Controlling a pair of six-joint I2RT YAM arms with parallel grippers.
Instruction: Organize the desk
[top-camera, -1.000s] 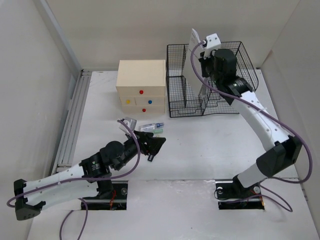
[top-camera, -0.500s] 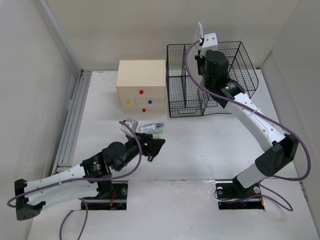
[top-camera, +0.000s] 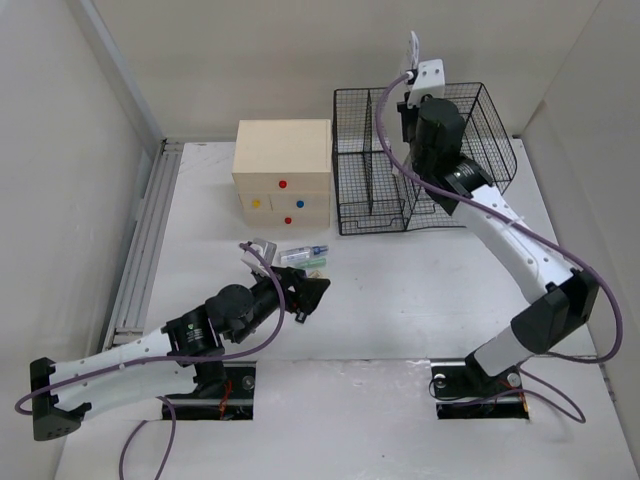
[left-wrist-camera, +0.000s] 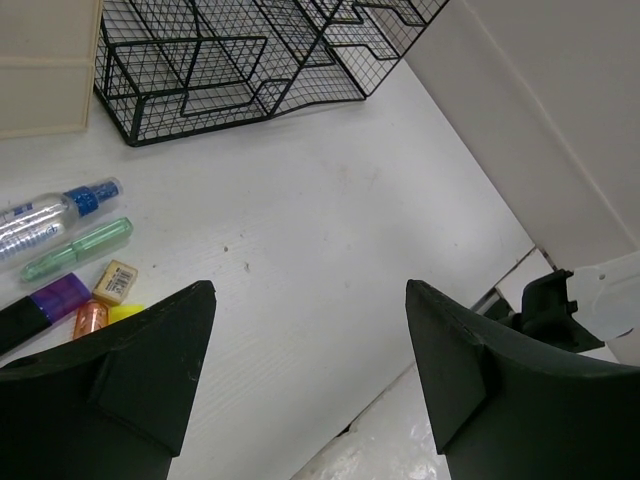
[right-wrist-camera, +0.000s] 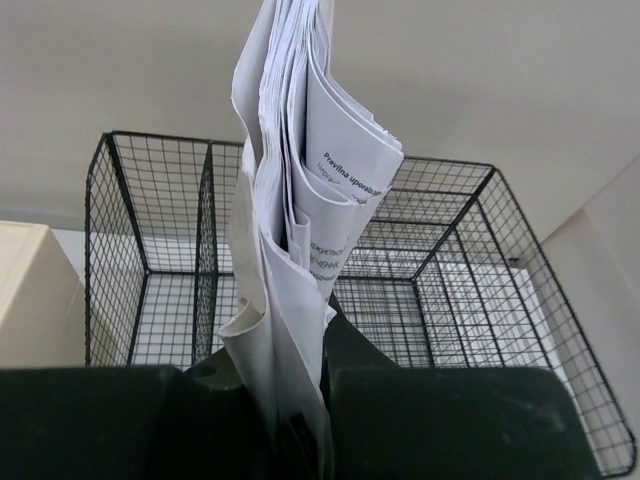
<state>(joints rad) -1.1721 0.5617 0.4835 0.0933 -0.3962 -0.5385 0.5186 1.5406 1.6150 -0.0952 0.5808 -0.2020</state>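
Papers (right-wrist-camera: 290, 200) lifted higher over organizer (top-camera: 356, 205), right jaws clamped on them; left jaws spread above white desk (top-camera: 420, 290).

- A plain off-white back wall (top-camera: 250, 60) closes the far side.
- A left wall (top-camera: 50, 220) and a right wall (top-camera: 600, 150), equally bare, flank it.
- A grey strip (top-camera: 118, 70) runs down the left corner.
- The light is even, with soft shadows.

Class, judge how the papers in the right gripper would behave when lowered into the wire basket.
Probably floppy: the papers curl and fan apart above the right gripper. Likely light, since a pinch at one edge holds them upright. Loose edges may snag the wire basket.
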